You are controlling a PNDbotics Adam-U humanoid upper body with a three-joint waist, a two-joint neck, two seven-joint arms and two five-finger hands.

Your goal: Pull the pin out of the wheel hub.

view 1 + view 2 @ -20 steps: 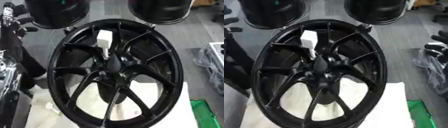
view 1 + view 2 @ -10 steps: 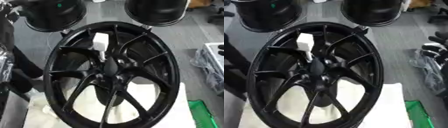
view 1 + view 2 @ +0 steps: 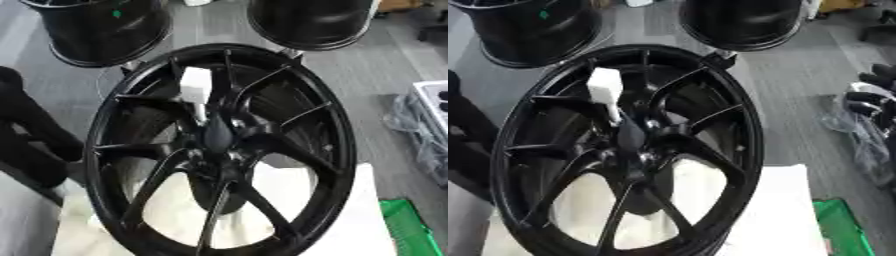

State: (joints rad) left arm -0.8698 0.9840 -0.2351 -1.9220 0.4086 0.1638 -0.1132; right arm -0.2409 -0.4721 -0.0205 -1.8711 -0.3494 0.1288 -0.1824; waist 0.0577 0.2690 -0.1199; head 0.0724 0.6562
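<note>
Grey floor carries 2 spare rims behind the wheel, whose white pin juts up-left of centre (left hand nearer, fingers unclear).

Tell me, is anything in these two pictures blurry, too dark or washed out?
Left eye view: the black wheel is soft and its spokes merge at the hub, while the white pin and the white cloth under the wheel look nearly blown out. Right eye view: the same softness, and the robot's right hand at the right edge is a dark blur.
</note>
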